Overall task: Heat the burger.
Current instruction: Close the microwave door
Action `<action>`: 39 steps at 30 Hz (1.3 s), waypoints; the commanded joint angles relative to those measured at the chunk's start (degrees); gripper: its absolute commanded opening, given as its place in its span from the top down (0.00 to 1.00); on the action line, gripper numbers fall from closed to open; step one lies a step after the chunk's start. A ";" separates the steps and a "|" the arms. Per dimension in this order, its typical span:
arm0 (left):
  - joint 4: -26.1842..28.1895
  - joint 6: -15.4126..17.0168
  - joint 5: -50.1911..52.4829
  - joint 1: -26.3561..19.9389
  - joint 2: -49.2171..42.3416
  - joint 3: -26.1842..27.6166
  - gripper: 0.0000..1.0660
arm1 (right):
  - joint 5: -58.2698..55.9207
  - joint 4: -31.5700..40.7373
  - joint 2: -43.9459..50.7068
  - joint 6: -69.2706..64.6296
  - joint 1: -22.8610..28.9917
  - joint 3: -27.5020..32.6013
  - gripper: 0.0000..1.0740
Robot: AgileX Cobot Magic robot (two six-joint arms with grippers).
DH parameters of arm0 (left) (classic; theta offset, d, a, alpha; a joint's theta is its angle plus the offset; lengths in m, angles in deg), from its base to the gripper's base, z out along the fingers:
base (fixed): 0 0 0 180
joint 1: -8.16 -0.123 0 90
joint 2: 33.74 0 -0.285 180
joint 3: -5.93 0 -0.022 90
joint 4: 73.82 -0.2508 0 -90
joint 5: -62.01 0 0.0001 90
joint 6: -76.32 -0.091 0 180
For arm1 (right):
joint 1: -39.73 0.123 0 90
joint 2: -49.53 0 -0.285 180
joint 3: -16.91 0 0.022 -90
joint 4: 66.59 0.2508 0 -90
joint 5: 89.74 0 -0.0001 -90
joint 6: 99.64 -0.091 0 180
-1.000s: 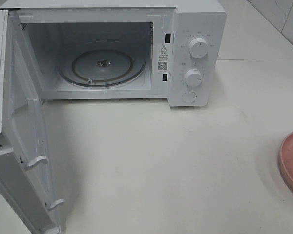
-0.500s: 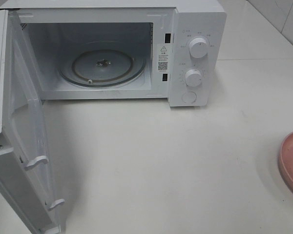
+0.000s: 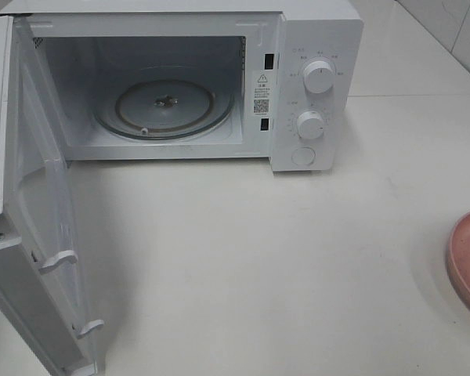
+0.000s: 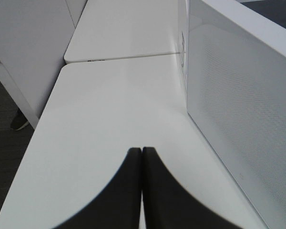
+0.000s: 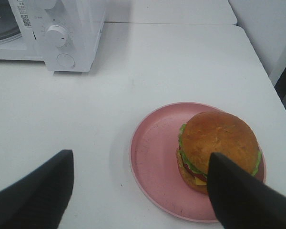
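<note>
The burger (image 5: 218, 145), with a golden-brown bun and green lettuce, sits on a round pink plate (image 5: 157, 157) in the right wrist view. Only the plate's edge (image 3: 468, 258) shows at the right side of the exterior view; the burger is out of frame there. My right gripper (image 5: 143, 191) is open, hovering above the plate, with one finger (image 5: 243, 200) in front of the burger. The white microwave (image 3: 317, 86) stands at the back with its door (image 3: 39, 227) swung open and its glass turntable (image 3: 164, 106) bare. My left gripper (image 4: 141, 157) is shut and empty beside the door's outer face (image 4: 243, 109).
The microwave's open door juts toward the front left of the white table (image 3: 258, 266). Two knobs (image 3: 319, 77) and a button are on the microwave's right panel. The table's left edge (image 4: 38, 129) drops off to a dark floor.
</note>
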 commanded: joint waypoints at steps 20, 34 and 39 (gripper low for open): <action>0.97 0.29 49.90 -0.23 18.28 -16.39 1.00 | 0.46 0.34 1.43 0.46 -0.40 0.11 0.29; -29.62 24.64 71.62 -0.23 36.27 -16.56 1.00 | 0.46 0.34 1.43 0.46 -0.40 0.11 0.29; -33.06 26.76 78.38 -0.23 41.83 -16.56 1.00 | 0.46 0.34 1.43 0.46 -0.40 0.11 0.29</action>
